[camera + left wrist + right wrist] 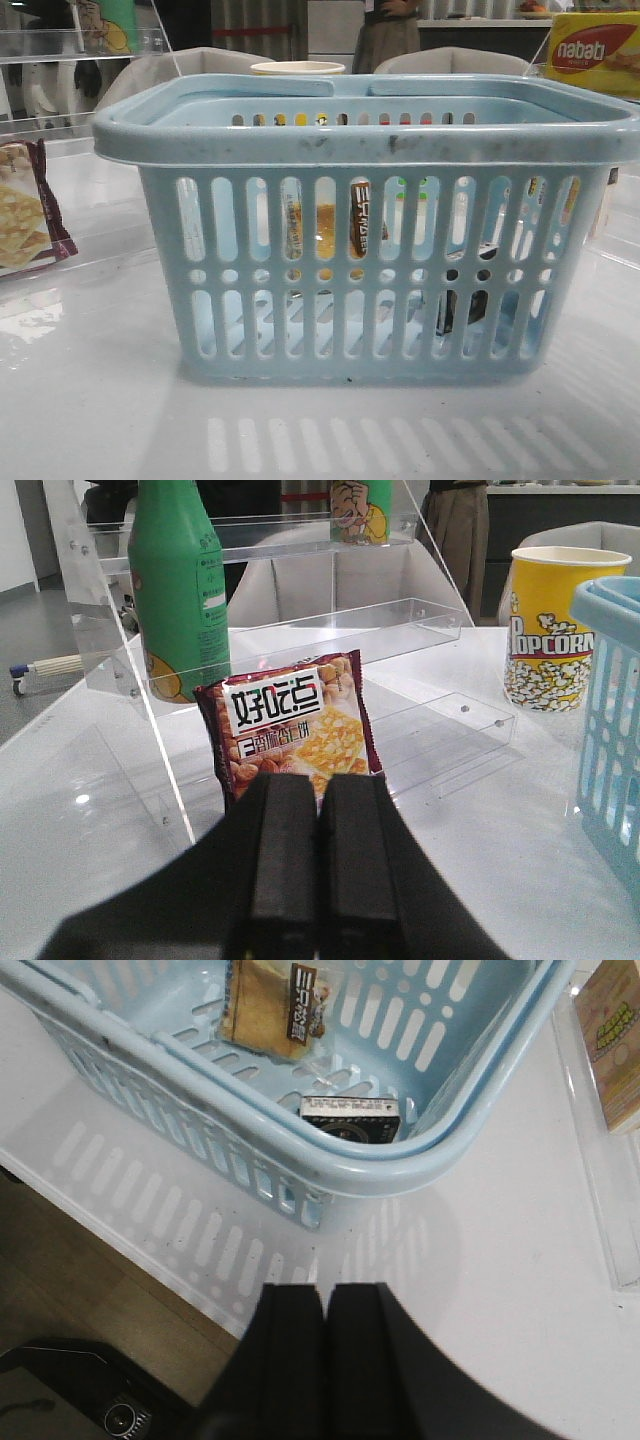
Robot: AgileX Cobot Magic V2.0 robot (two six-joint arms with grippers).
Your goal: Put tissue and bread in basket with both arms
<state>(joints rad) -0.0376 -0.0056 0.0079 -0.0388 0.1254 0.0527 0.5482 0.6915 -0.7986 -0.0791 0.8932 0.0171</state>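
Observation:
The light-blue basket [360,135] fills the front view; it also shows in the right wrist view [330,1165] and at the edge of the left wrist view [612,730]. The bread [275,1005], golden-brown with a dark label band, lies inside it and shows through the slots [327,230]. The black and white tissue packet [350,1118] lies in the basket's corner, also seen through the slots [462,300]. My left gripper [318,785] is shut and empty outside the basket. My right gripper [325,1295] is shut and empty over the white table beside the basket.
A maroon-edged cracker bag [290,730] leans against a clear acrylic rack [300,630] holding a green bottle [178,590]. A yellow popcorn cup [550,625] stands near the basket. A yellow Nabati box [595,50] sits at the back right. The table's edge [120,1250] is close.

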